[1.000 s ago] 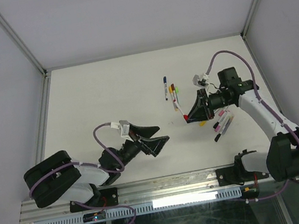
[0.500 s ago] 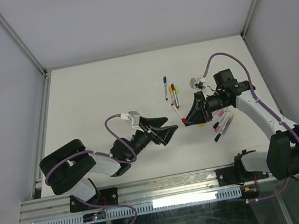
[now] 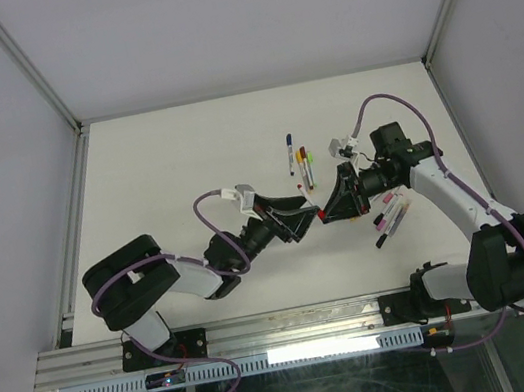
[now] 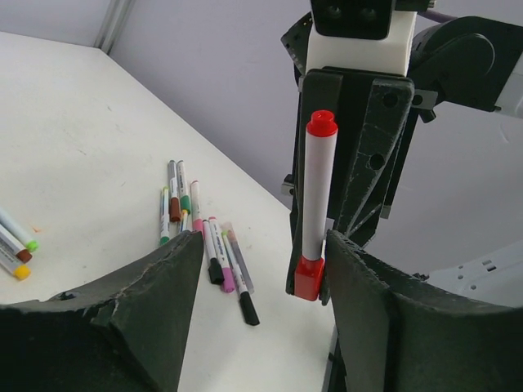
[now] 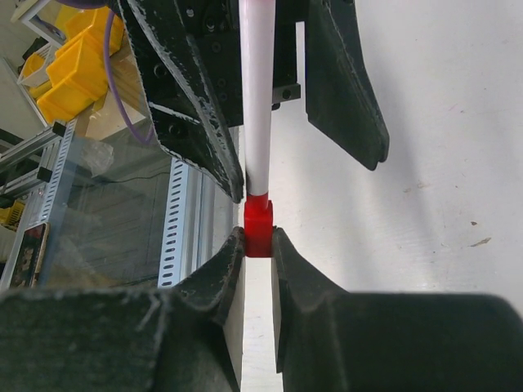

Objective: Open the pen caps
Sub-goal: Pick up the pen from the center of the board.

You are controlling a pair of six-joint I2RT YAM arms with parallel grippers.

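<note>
Pens lie in two loose groups on the white table (image 3: 184, 159) as seen from above. The far cluster (image 3: 301, 163) sits beyond the middle and the right cluster (image 3: 389, 212) off to the right. Just near of the far cluster the arms meet tip to tip, with the left gripper (image 3: 304, 219) on the left, the right gripper (image 3: 330, 211) on the right, and a red pen (image 3: 322, 214) between them. From the left wrist that pen stands upright in the view, a white barrel (image 4: 318, 200) with a red piece at each end. The lower red end (image 4: 308, 278) sits at the right gripper's tips and the upper red end (image 4: 321, 124) is free. The left jaws are spread to either side, one finger just beside the lower end; I can't tell if it touches. From the right wrist, the right jaws are pressed together on that lower red end, pinching it, and the barrel runs away between the left fingers (image 5: 192, 98). I'd take the pinched piece for the cap, though I can't be sure which end it is. It looks like light, stiff, smooth plastic with a press fit. The round barrel could slip or twist, so the hold belongs on the barrel right next to the cap, with the pull straight along the pen.
</note>
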